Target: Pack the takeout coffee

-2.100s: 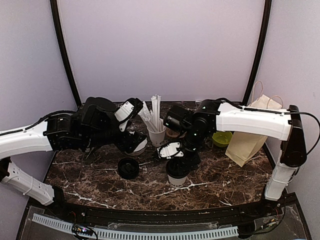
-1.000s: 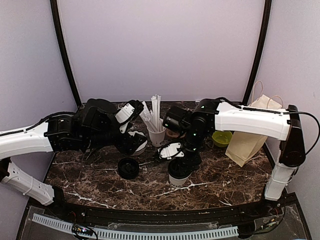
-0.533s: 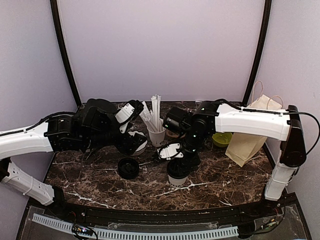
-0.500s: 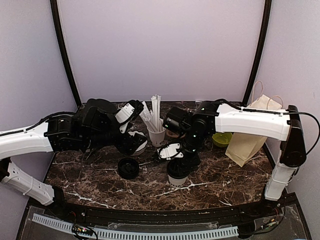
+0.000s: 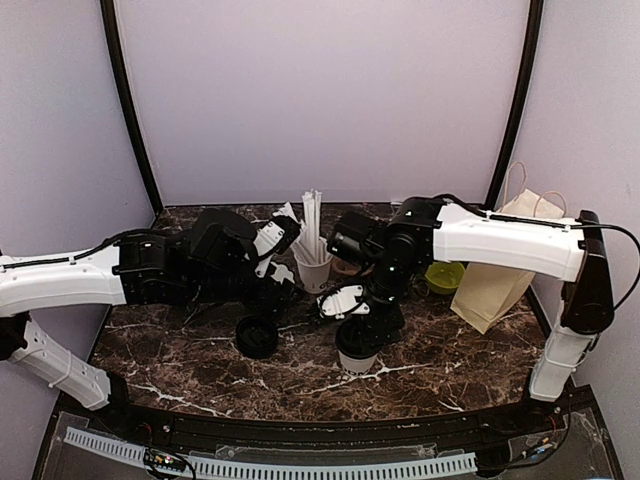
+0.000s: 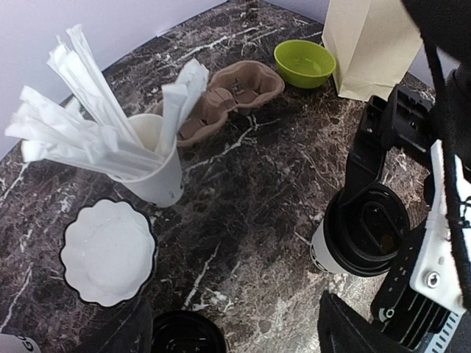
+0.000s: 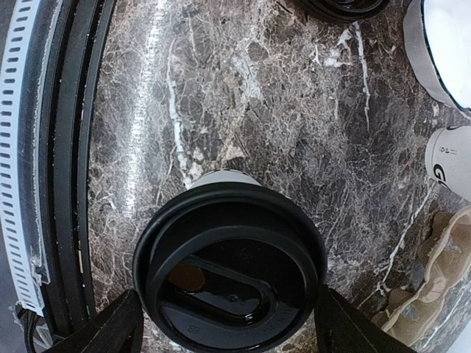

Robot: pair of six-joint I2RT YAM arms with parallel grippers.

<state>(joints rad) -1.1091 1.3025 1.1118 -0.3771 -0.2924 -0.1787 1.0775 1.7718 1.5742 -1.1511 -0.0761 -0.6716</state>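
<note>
One takeout coffee cup (image 5: 357,360), white with a black lid, stands upright at the front middle of the marble table (image 5: 450,350). My right gripper (image 5: 355,325) is open right above it. In the right wrist view its fingers (image 7: 99,331) stand on either side of the lid (image 7: 228,272). My left gripper (image 5: 270,295) is open and empty, high over the table between this cup (image 6: 364,232) and a round black lid (image 5: 257,336). I see no cup under that lid (image 6: 184,334). A sliver of white cup with black lettering (image 6: 6,343) shows at the left wrist view's corner.
A white scalloped bowl (image 6: 107,250) and a white cup of straws (image 5: 313,270) stand behind my left gripper. A brown pulp cup carrier (image 6: 228,95) lies behind them. A green bowl (image 5: 443,277) and a paper bag (image 5: 500,270) stand at the right.
My left arm has swung right and forward and now covers the scalloped bowl in the top view. My right gripper stays over the lidded cup, barely moved.
</note>
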